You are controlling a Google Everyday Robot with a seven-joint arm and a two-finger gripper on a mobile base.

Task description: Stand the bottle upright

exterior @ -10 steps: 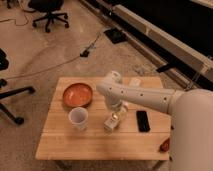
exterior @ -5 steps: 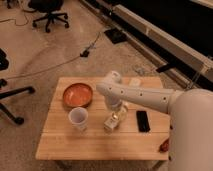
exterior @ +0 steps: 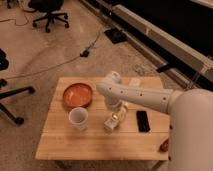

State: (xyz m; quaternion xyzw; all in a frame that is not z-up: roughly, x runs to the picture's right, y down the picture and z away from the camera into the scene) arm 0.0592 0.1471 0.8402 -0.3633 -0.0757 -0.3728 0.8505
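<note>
the gripper (exterior: pixel 116 111) sits low over the bottle (exterior: pixel 113 120) mid-table, between white cup (exterior: pixel 78 118) and black phone (exterior: pixel 143 120), likely placed to right it

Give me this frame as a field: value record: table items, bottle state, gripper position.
surface: wooden table
bottle: between white cup and black phone, under the gripper; upright or tilted unclear
gripper: low over table centre, at the bottle
white cup: upright, left of bottle
orange bowl: back left, behind cup
black phone: flat, right of bottle
</note>
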